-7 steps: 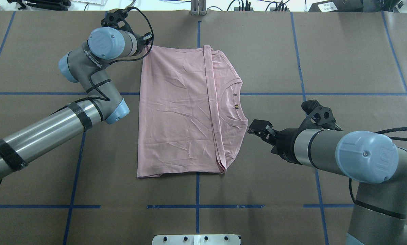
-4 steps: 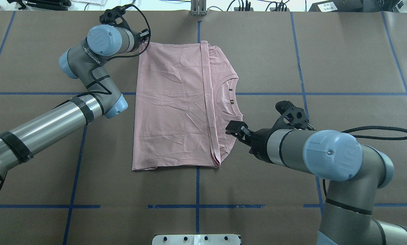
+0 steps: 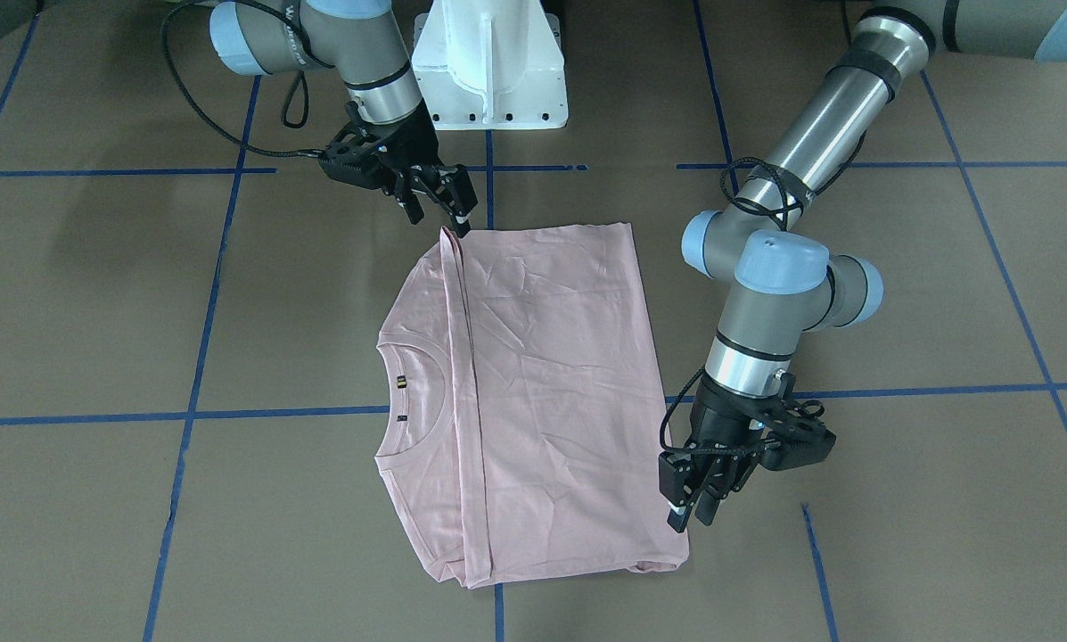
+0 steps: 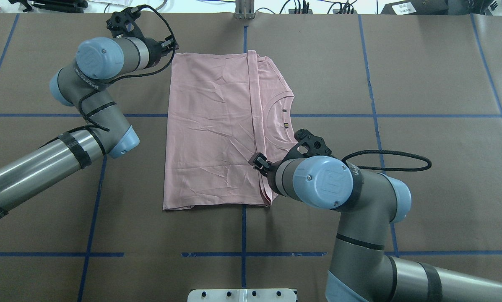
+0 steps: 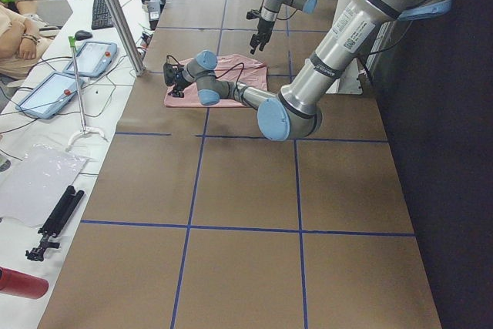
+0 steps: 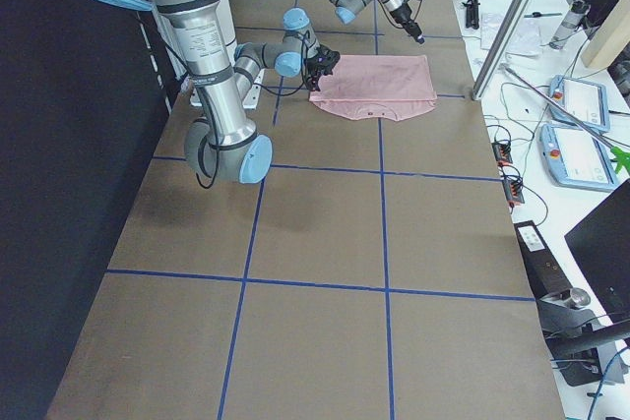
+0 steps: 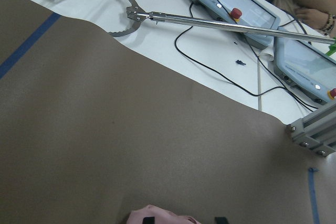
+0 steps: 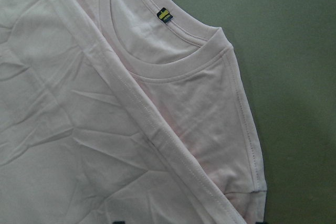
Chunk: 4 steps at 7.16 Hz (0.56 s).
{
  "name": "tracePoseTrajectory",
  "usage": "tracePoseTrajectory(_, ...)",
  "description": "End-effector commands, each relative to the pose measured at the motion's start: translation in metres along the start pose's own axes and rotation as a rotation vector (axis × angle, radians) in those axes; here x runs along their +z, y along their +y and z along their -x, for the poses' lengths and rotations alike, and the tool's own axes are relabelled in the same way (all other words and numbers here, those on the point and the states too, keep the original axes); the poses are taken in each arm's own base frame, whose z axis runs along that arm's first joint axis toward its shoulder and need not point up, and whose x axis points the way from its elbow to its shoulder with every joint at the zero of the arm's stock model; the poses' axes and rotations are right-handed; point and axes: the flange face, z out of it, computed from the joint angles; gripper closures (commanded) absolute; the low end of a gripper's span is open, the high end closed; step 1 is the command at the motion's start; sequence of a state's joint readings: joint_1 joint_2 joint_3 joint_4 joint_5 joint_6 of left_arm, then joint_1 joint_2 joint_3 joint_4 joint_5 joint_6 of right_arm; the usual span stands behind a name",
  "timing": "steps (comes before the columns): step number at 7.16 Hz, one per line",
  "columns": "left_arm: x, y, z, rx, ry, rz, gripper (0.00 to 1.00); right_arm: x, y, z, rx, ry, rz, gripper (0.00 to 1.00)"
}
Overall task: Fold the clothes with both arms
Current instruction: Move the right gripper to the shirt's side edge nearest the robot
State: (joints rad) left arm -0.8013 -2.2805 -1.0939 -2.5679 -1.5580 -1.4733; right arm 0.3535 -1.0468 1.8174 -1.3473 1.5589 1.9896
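The pale pink T-shirt (image 4: 213,130) lies flat and folded on the brown table, its ribbed collar (image 4: 282,121) toward the right. No print shows. It also shows in the front view (image 3: 551,392). My left gripper (image 4: 171,44) is open and empty just off the shirt's far left corner; in the front view (image 3: 692,513) it hangs right above that corner. My right gripper (image 4: 259,161) is open above the shirt's near edge by the long fold seam (image 8: 157,129), and it shows in the front view (image 3: 439,214). The right wrist view shows the collar (image 8: 173,61) below it.
The white pedestal base (image 3: 488,62) stands at the robot's side. An aluminium post (image 4: 244,10) stands at the far edge. Teach pendants (image 7: 236,3), cables and a reaching tool (image 7: 210,22) lie beyond the table. Blue tape lines (image 4: 242,254) cross the brown surface.
The left gripper dragged the shirt's far corner a little left and away, then moved off it. The right gripper swung left from beside the collar to over the shirt's near part.
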Motion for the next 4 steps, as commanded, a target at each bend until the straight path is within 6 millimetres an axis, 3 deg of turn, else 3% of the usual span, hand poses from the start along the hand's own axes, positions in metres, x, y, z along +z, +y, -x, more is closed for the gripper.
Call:
tracePoseTrajectory(1, -0.0049, 0.004, -0.0004, -0.001, 0.01, 0.004, 0.51, 0.045, 0.0132, 0.0117, 0.009, 0.072, -0.023, 0.24)
tracePoseTrajectory(3, -0.0044, 0.0074, -0.0009, -0.002, 0.01, 0.007, 0.5, 0.0488, 0.0125, 0.0071, 0.008, 0.083, -0.025, 0.23)
tracePoseTrajectory(4, -0.0044, 0.0074, -0.0009, -0.002, 0.01, 0.007, 0.5, 0.0467, 0.0124, 0.0065, 0.008, 0.098, -0.03, 0.17)
